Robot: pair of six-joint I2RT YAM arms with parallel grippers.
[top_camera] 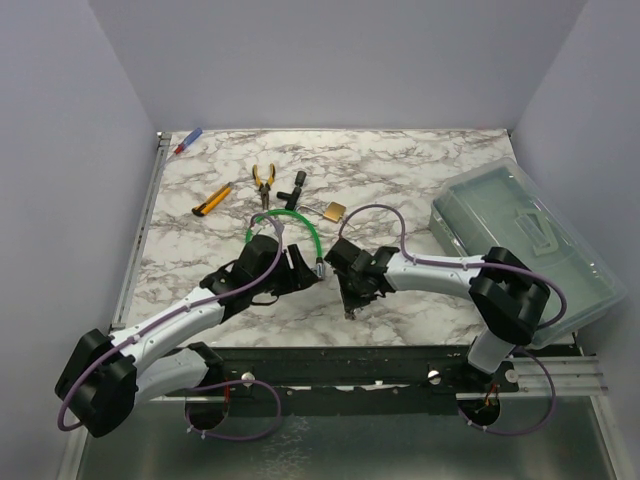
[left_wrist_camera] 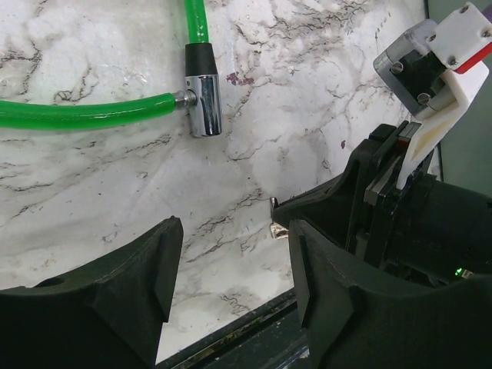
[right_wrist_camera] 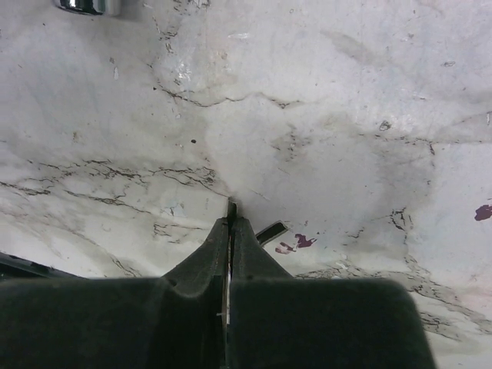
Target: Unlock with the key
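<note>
The big marble table point(top_camera: 400, 160) has a clear plastic box point(top_camera: 520, 230) on its right side. The green cable lock point(left_wrist_camera: 84, 111) lies in a curve in the middle of the table. Its shiny metal end point(left_wrist_camera: 204, 104) rests flat on the marble, just in front of the left gripper point(left_wrist_camera: 234, 261). That gripper is wide open with nothing in it. The right gripper point(right_wrist_camera: 231, 217) is pinched tight on the little key point(right_wrist_camera: 273, 231). It is low over the table, near the shiny end but not touching it.

Left claw point(left_wrist_camera: 234, 240) spread, right point(right_wrist_camera: 231, 219) seemingly closed.
</note>
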